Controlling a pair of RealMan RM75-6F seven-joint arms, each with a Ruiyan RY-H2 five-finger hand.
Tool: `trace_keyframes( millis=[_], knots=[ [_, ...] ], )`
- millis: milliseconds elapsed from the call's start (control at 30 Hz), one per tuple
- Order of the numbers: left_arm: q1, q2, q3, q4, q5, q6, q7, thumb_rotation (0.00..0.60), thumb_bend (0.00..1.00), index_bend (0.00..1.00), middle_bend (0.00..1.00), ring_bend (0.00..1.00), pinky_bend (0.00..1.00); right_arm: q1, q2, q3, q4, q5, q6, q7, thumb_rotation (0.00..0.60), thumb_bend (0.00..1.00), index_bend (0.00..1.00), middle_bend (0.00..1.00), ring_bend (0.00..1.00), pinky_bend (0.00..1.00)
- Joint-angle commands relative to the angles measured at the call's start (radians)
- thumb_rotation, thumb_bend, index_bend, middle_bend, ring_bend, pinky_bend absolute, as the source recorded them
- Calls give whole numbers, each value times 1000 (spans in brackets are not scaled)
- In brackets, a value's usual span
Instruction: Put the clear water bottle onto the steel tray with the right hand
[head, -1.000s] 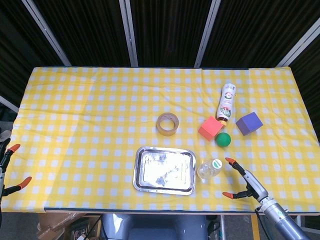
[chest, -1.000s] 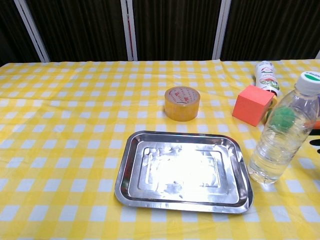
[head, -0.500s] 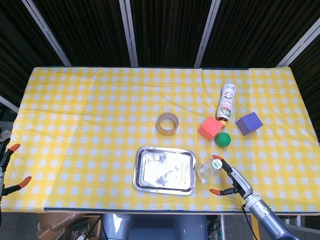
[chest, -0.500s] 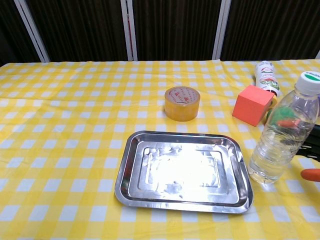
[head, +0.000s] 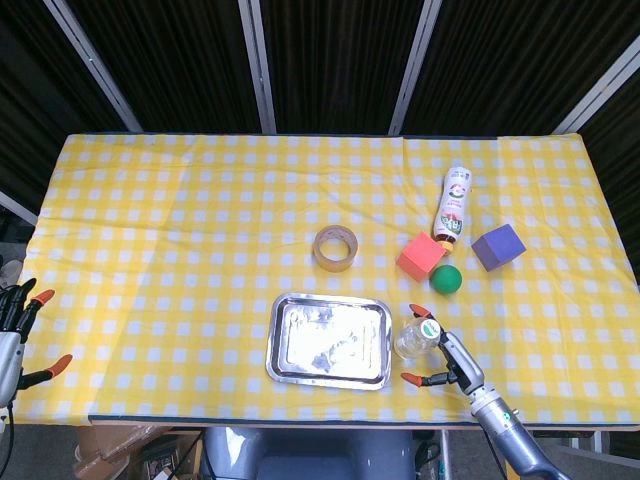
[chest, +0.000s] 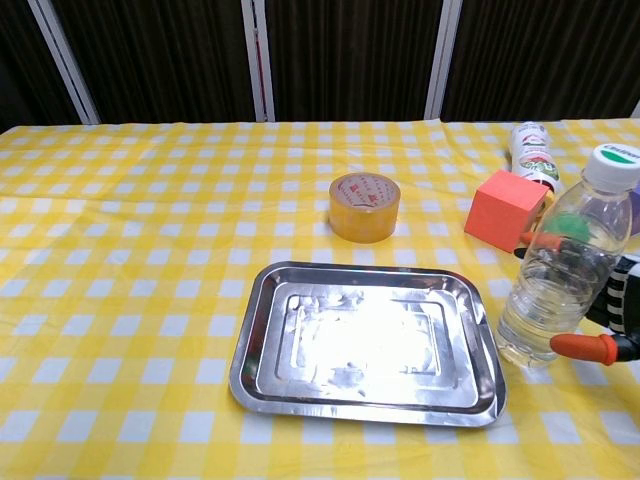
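The right robot hand (chest: 600, 315), fingers apart around the upright water bottle (chest: 560, 275) but not visibly gripping — bottle just left of the palm, beside the tray (chest: 262, 330) on the surface; the left robot hand (head: 15, 330) hangs open, well apart.

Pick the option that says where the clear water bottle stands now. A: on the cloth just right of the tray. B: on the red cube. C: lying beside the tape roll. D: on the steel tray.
A: the clear water bottle stands upright on the cloth beside the steel tray, off its right edge.
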Motion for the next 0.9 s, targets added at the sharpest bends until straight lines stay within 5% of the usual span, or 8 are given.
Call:
trace_keyframes(
  millis=[33,500,733,900],
  knots=[
    [-1,-1,1,0,-2,-3,3,600,177,140,4,0,0,-1,-28,1,23,4,12,-2,600,207,84,6,0,0],
    [-4,-4,5,-3,-9,-16,22,600,177,141,4,0,0,21,-62,0,44,-2,29,40,600,206,106,17,0,0],
    [-6,-6,7,-5,-10,-22,30,600,177,146,4,0,0,15,-64,26,16,40,42,-14,600,294,292,222,96,0],
    [-7,-7,9,-5,-8,-24,35,600,177,151,4,0,0,-1,-71,54,-22,108,34,-67,600,336,512,394,203,4]
  ],
)
